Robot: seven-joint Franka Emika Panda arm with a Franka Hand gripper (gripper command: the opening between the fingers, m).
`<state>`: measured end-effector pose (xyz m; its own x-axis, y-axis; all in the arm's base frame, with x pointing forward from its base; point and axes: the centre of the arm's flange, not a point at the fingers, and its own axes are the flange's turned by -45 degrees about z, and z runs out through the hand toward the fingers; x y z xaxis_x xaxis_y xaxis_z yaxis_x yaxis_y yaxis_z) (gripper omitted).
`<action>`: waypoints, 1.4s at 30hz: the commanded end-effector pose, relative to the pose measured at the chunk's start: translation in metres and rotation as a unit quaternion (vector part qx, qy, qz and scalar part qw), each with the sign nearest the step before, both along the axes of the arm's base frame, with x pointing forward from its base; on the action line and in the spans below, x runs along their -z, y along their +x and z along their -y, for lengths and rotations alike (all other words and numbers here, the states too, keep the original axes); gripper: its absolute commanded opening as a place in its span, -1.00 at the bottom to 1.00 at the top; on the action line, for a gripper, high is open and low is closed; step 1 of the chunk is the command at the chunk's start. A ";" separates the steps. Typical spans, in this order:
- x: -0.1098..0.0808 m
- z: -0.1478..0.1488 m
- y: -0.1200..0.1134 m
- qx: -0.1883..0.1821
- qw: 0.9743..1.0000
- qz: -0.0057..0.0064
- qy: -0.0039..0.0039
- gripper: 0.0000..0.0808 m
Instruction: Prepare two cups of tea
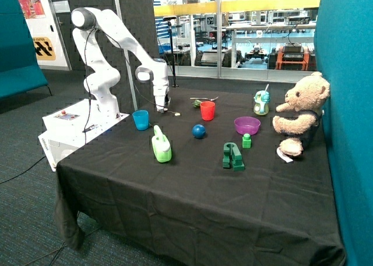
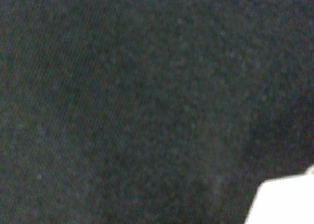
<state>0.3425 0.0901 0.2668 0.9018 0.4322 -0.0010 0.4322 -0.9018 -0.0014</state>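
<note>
The light blue cup [image 1: 140,120] stands on the black cloth near the robot's base. The red cup [image 1: 207,110] stands farther along the table's far side. My gripper [image 1: 162,109] is down at the cloth between the two cups, closer to the blue one. A tiny pale piece [image 1: 176,113], perhaps a tea bag or its tag, lies on the cloth just beside the gripper on the red cup's side. The wrist view shows the black cloth very close and a white patch [image 2: 282,202] at the picture's edge. I cannot make out a second tea bag.
A green watering can [image 1: 161,146], a blue ball [image 1: 199,131], a purple bowl [image 1: 247,125], green blocks [image 1: 233,156], a lidded cup with a straw [image 1: 261,103] and a teddy bear [image 1: 300,112] are on the table [image 1: 192,184]. A small green thing [image 1: 197,102] lies behind the red cup.
</note>
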 end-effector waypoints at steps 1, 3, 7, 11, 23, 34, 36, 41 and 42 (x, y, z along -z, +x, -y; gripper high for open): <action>0.002 -0.003 0.000 -0.004 1.000 0.001 0.000 -0.90; 0.001 -0.004 0.001 -0.005 1.000 0.001 0.000 -0.97; 0.001 -0.004 0.004 -0.004 1.000 0.001 0.000 -1.00; 0.002 -0.004 0.004 -0.003 1.000 0.001 0.000 -1.00; 0.001 -0.001 0.005 0.001 1.000 0.001 0.000 -1.00; -0.003 0.000 0.006 -0.001 1.000 0.001 0.000 -1.00; -0.009 0.000 0.010 -0.002 1.000 0.001 0.000 -1.00; -0.031 0.000 0.027 -0.005 1.000 0.001 0.000 -1.00; -0.033 0.000 0.028 -0.005 1.000 0.001 0.000 -1.00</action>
